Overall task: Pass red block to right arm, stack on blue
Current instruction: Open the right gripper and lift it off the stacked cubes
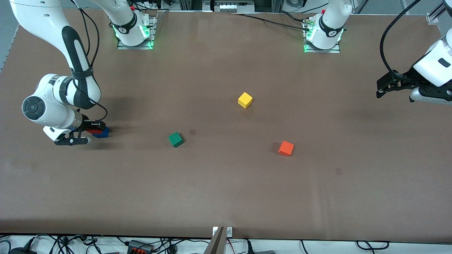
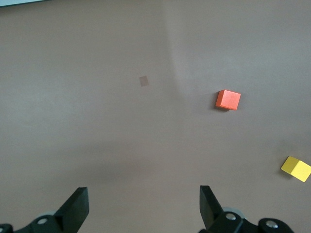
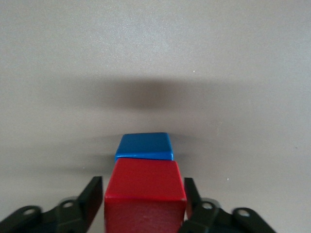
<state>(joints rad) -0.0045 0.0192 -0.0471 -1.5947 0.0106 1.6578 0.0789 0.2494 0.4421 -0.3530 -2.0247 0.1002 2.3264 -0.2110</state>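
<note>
At the right arm's end, front view: right tool [image 1: 99, 126] is down low with the red block [image 1: 92, 131] in it, resting on top of the blue [image 1: 104, 133].
Edges, front view: the pair sits near the table [image 1: 226, 194] edge at that end, with wide bare surface toward the camera.
Left arm, front view: left tool [image 1: 378, 89] waits raised over its own end.
Left wrist view: tool spread wide and carrying nothing; orange cube [image 2: 228, 99] and yellow cube [image 2: 296, 168] lie well apart.
Right wrist view: red covers part of the blue; clenched or released, cannot tell.

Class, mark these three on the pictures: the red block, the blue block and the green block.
red block [image 3: 145, 187]: right wrist view, on its top face.
blue block [image 3: 145, 145]: right wrist view, on its top face.
green block [image 1: 175, 139]: front view, on its top face.
</note>
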